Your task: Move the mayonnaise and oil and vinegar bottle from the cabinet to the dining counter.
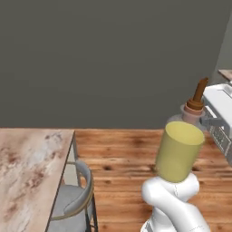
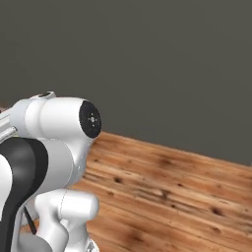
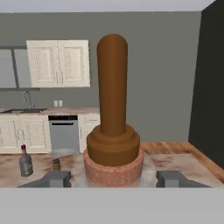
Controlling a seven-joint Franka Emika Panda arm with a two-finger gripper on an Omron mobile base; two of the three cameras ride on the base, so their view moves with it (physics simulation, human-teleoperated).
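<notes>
Gripper: two dark finger tips of the gripper [image 3: 113,178] sit either side of the bottle neck, pinching it; in the left base view the gripper [image 1: 203,118] meets the neck from the right.
Bottle: wide yellow-olive oil and vinegar bottle [image 1: 179,152] with narrow neck and tall brown stopper, held in the air, tilted, top toward the camera, above the wooden plank floor [image 1: 122,163]. In the hand view the brown stopper [image 3: 112,87] stands up from the mottled reddish neck [image 3: 113,173].
Counter: long island with brown-beige marbled stone top, the dining counter [image 1: 27,167], lies at left, well apart from the bottle.
Stool: grey metal-framed stool [image 1: 74,199] just beside the counter's edge.
Far surface, hand view: small dark red-capped bottle [image 3: 25,162] and a smaller brownish container [image 3: 56,164] stand near each other.
Background: cream panelled wall cupboards [image 3: 59,63], grey dishwasher [image 3: 64,133].
</notes>
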